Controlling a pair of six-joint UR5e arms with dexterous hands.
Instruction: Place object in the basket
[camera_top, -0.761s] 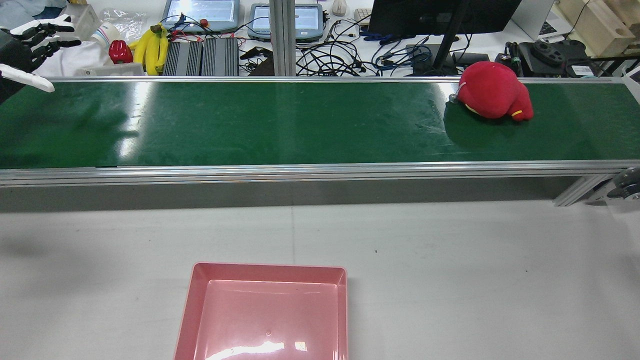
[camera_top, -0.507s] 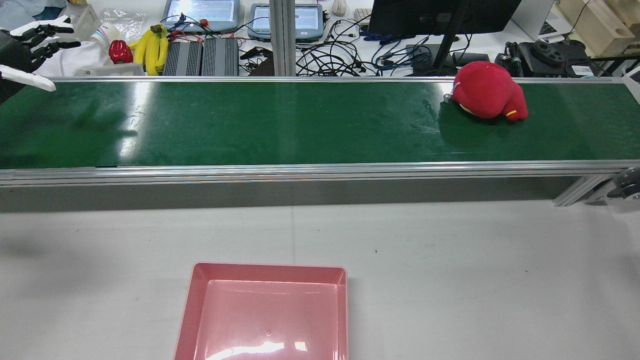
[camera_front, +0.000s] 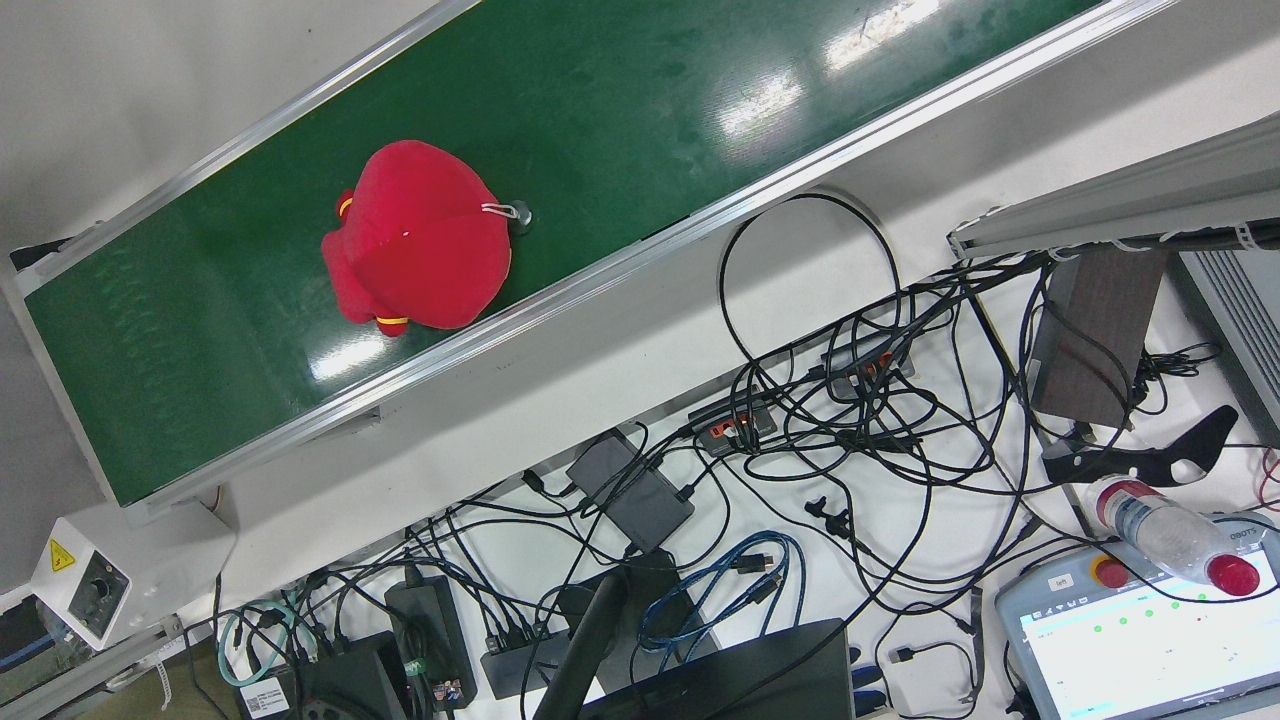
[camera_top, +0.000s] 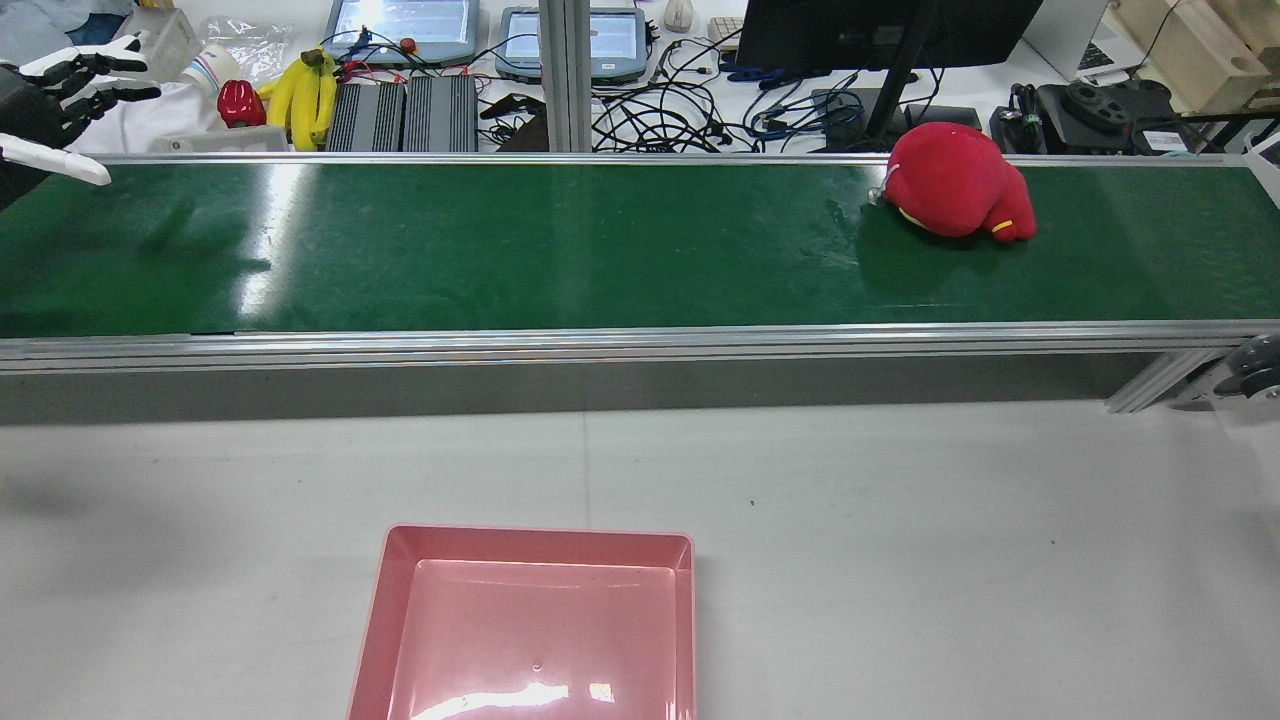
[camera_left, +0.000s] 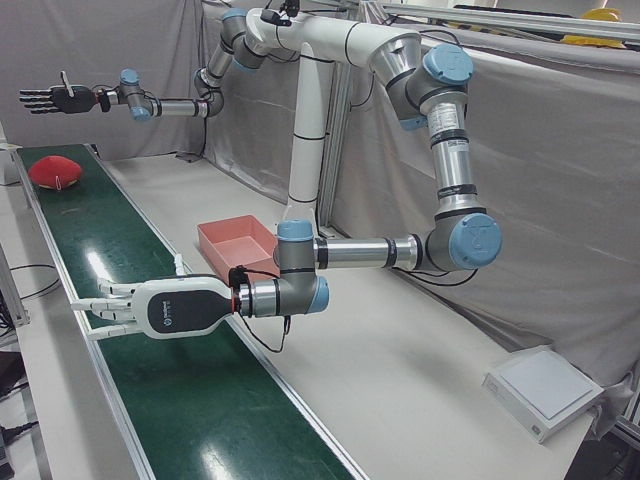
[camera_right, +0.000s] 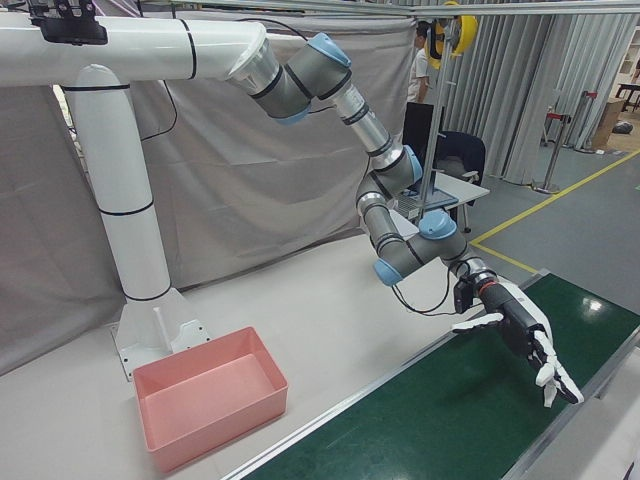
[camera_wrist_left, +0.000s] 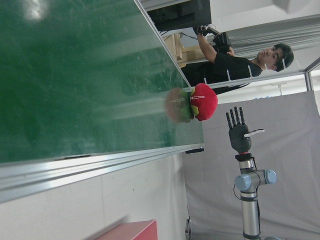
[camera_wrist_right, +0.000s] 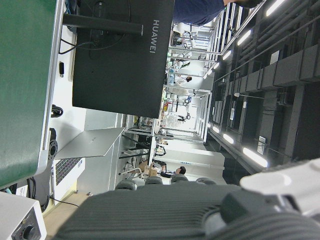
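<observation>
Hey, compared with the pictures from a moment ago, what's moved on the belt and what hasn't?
The red plush toy has slid along the green conveyor belt toward the left of the rear view, nearer the left hand. That hand is still open above the belt's left end, its fingers barely shifted. Nothing was grasped or let go. The pink basket stayed put and empty.

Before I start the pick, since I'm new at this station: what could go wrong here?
The plush lies close to the belt's far rail; a clumsy grasp might nudge it over onto the cables. It is round and soft, so the open right hand, off to the side of it, could slip off or snag its ring. The basket stands off the belt, so a low carry may catch the near rail.
</observation>
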